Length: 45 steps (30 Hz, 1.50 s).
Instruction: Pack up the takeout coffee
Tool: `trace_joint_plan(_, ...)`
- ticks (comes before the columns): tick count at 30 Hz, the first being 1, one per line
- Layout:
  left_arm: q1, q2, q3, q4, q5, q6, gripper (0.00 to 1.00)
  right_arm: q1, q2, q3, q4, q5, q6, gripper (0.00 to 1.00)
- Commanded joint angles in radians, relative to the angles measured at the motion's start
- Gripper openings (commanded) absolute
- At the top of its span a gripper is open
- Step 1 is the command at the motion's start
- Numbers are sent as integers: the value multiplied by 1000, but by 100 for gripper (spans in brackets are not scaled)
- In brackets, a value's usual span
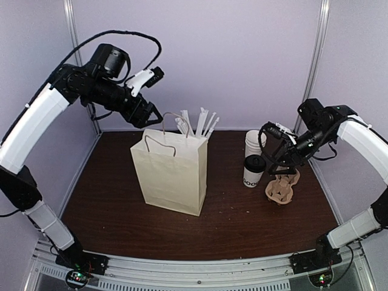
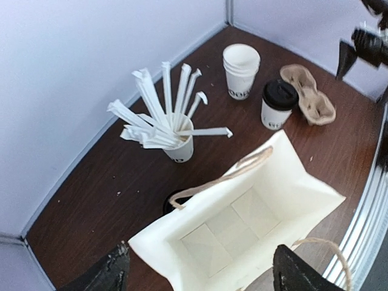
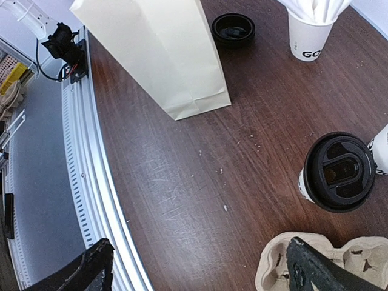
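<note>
**Asker:** Where is the takeout coffee (image 1: 253, 171)?

**Me:** It stands upright on the worktop (image 1: 109, 206) with its lid on. It is just in front of the stack of cups (image 1: 254, 138) and just beside the cup carrier (image 1: 282, 191). The paper bag (image 1: 171, 176) is near it, toward my left arm. Nothing holds the coffee.

**Asker:** And your jaws?

**Me:** Both pairs are wide apart and carry nothing. My right gripper (image 3: 197, 276) hangs above the carrier, close to the coffee. My left gripper (image 2: 203, 274) hangs over the mouth of the bag.

**Asker:** How do you do this step well?

**Me:** I think the right one should take the cup at its paper wall, below the black lid, because the lid may come off. The squeeze should be gentle, since paper gives way. I would keep the cup upright, lift it above the rim and handles, then lower it straight. The bag looks light, so the left one could steady it.

**Asker:** What is inside the containers?

**Me:** The bag is empty; I see its bare folded bottom. The wells of the carrier are empty too. The straw cup (image 2: 179, 148) behind the bag is full of wrapped straws. A loose black lid (image 3: 233, 29) lies beside the bag.
</note>
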Motion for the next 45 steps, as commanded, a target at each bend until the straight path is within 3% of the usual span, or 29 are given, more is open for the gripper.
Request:
trace_joint_plan(1, -7, 84, -57, 3, 65, 344, 82, -5, -44, 17, -103, -45, -83, 99)
trace_joint_plan(7, 71, 225, 77, -78, 146, 460, 77, -5, -14, 60, -147, -57, -88, 99)
trace_joint_plan(14, 135, 289, 113, -72, 242, 477, 66, -4, -6, 57, -153, -64, -81, 98)
trace_joint_plan(22, 152, 353, 132, -90, 361, 471, 43, -3, 18, 60, -149, -76, -82, 98)
trace_joint_plan(25, 152, 356, 133, -94, 392, 467, 36, -4, 21, 58, -150, -82, -83, 98)
trace_joint_plan(33, 152, 354, 113, -99, 375, 466, 28, -4, 9, 49, -145, -76, -77, 97)
trace_joint_plan(36, 152, 358, 111, -105, 383, 465, 18, -4, 3, 45, -140, -65, -67, 97)
trace_joint_plan(40, 150, 356, 121, -126, 415, 455, 13, -8, 3, 53, -130, -56, -26, 97)
trace_joint_plan(43, 148, 326, 113, -137, 448, 438, 0, -23, 6, 69, -133, -50, -18, 97)
trace_joint_plan(45, 142, 290, 89, -135, 457, 430, 0, -39, 17, 84, -154, -34, -24, 97)
